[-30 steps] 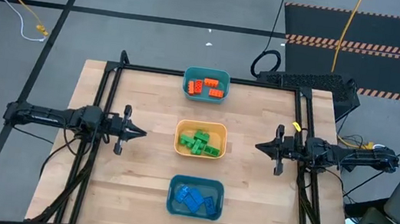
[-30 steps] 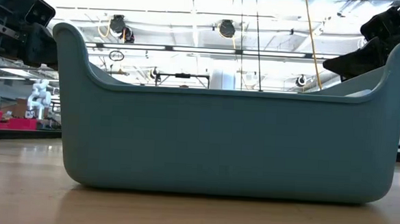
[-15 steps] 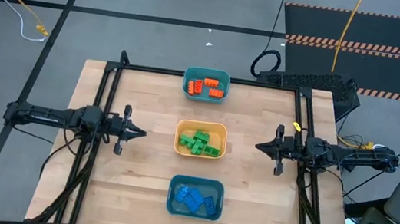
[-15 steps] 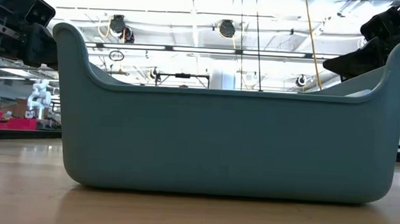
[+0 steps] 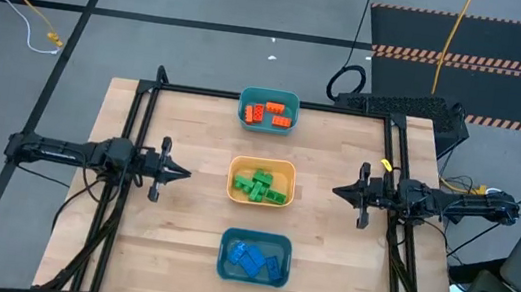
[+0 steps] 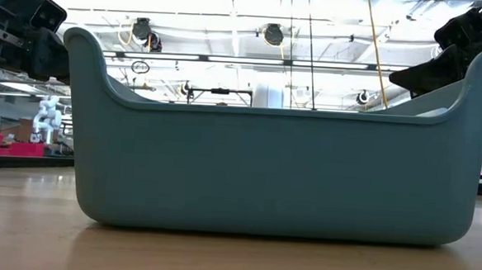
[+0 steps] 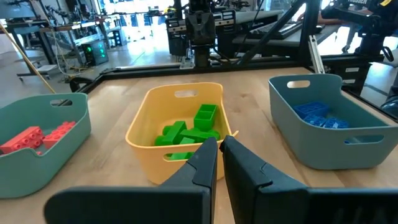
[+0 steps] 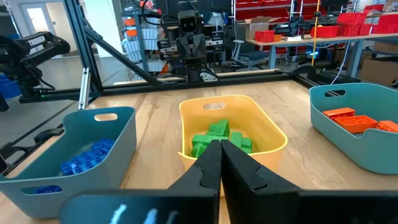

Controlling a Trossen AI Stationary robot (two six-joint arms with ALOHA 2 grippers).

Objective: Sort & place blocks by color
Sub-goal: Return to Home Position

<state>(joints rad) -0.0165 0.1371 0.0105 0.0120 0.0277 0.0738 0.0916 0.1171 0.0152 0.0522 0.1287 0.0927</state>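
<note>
The orange blocks lie in the far teal bin. The green blocks lie in the middle yellow bin. The blue blocks lie in the near teal bin. My left gripper hovers left of the yellow bin, shut and empty; in the left wrist view its tips point at the green blocks. My right gripper hovers right of that bin, shut and empty; the right wrist view shows its tips before the green blocks.
The three bins stand in a row down the table's middle. Bare wood lies on either side of them. A black frame edges the table. In the low view the near teal bin fills the picture and hides the rest.
</note>
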